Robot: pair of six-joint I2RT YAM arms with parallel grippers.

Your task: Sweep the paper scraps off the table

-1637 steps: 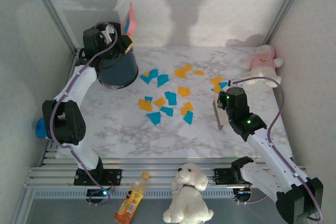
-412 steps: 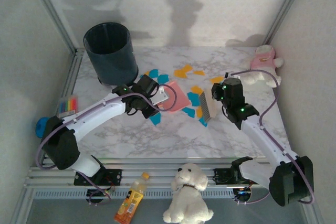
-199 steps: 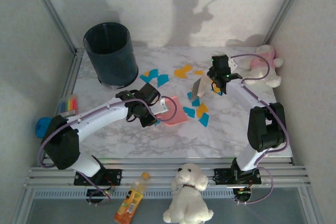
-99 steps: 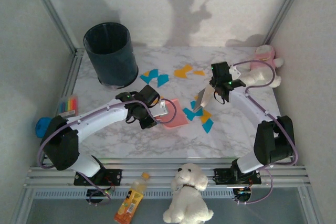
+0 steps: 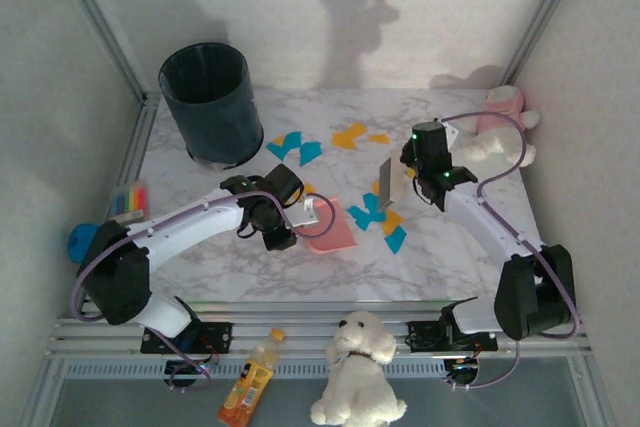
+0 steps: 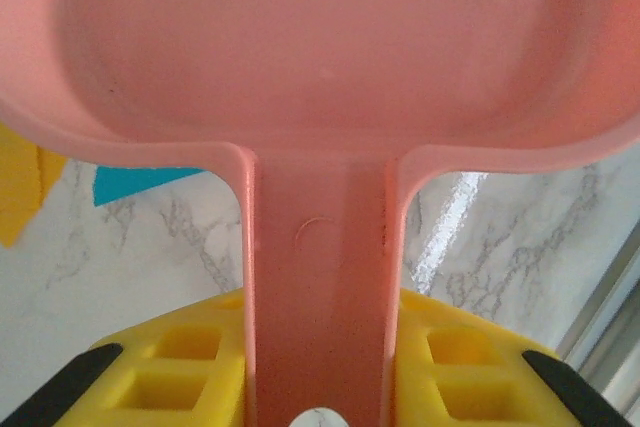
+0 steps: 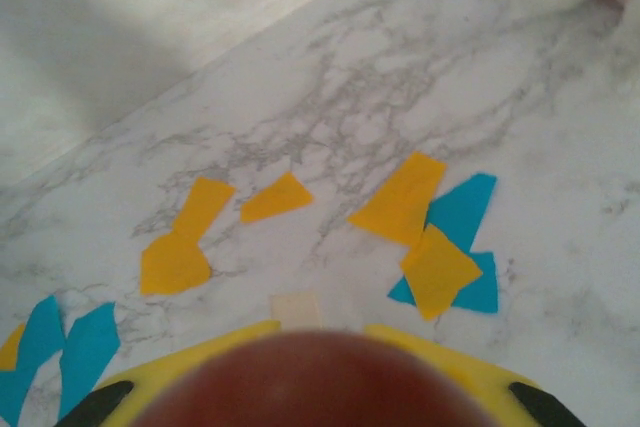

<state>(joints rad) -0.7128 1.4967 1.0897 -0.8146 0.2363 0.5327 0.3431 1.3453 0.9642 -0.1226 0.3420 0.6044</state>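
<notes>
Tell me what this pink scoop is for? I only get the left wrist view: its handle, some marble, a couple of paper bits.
Observer: It is a dustpan, gripped by the left claw, with its mouth facing a cluster of paper scraps.
Visitor: Who pushes them in?
Observer: The right claw holds a brush on the far side of that cluster.
Visitor: Where would the scraps end up?
Observer: A dark bin stands at the far left corner of the table; that looks like the likely place.
</notes>
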